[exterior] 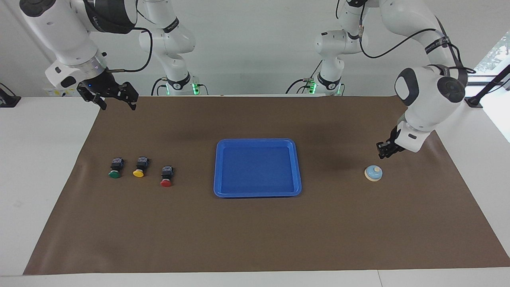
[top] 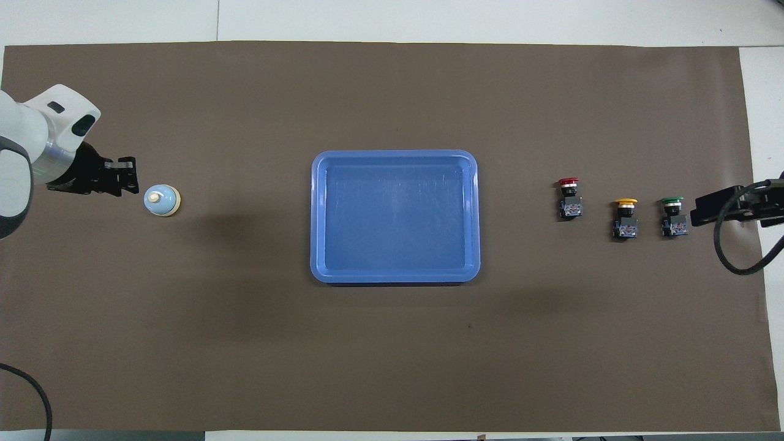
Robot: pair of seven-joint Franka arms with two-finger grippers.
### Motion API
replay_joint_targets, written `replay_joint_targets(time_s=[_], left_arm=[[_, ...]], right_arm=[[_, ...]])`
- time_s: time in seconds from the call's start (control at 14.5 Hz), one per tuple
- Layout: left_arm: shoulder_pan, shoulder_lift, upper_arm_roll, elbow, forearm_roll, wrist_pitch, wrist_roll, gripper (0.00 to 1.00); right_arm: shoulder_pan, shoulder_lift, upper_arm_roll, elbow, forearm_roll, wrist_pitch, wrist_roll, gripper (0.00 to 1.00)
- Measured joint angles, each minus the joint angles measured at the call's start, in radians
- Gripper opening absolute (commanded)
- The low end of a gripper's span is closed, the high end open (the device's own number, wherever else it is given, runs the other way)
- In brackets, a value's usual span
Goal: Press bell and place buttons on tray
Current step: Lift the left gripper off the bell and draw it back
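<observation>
One tabletop [exterior: 255,239] | tray [exterior: 257,193] mid-frame | right claw [exterior: 115,101] upper left, jaws wide, empty | left claw [exterior: 385,153] above bell [exterior: 373,173], mid-right, not touching, jaw gap unreadable | three buttons [exterior: 138,167] left of tray

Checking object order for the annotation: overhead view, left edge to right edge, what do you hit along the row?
left gripper → bell → tray → red button → yellow button → green button → right gripper
</observation>
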Motion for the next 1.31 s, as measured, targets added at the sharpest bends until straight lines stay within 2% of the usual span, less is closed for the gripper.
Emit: replay_joint_targets(time_s=[0.34,0.55,1.03,1.31], left_arm=[[-0.018,-0.137,-0.002,0.003,0.000,-0.132,-0.002,1.00],[-0.018,-0.177,-0.001,0.001,0.000,-0.211,-0.002,1.00],[-0.016,-0.165,0.005,0.030,0.018,-0.228,0.001,1.00],[-0.016,-0.052,0.005,0.180,0.019,-0.336,0.002,1.00]], right_arm=[[0.000,0.000,0.000,0.000,0.000,0.000,0.000,1.00],[0.000,0.000,0.000,0.000,0.000,0.000,0.000,1.00],[-0.007,0.000,-0.006,0.000,0.000,-0.020,0.000,1.00],[-0.014,0.000,-0.008,0.000,0.000,-0.020,-0.001,1.00]])
